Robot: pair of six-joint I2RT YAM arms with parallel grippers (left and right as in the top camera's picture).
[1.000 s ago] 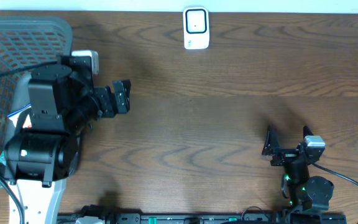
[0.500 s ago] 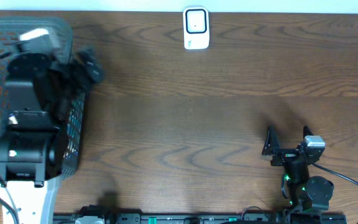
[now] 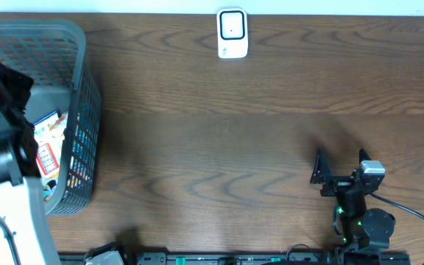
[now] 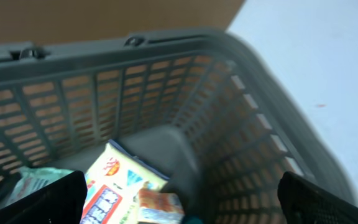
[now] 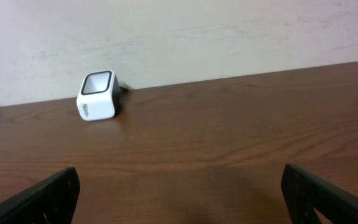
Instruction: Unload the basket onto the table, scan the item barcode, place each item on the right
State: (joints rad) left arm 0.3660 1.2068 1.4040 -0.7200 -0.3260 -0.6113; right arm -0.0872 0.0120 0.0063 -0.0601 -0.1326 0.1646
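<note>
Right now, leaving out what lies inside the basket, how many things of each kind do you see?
basket: 1
barcode scanner: 1
grippers: 2 (left gripper, right gripper)
Total: 4

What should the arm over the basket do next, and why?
Probably lower the left gripper straight into the gray basket toward the colourful packet. Its jaws are open and empty above the basket, nothing is picked yet, and the white scanner waits far off on the table.
</note>
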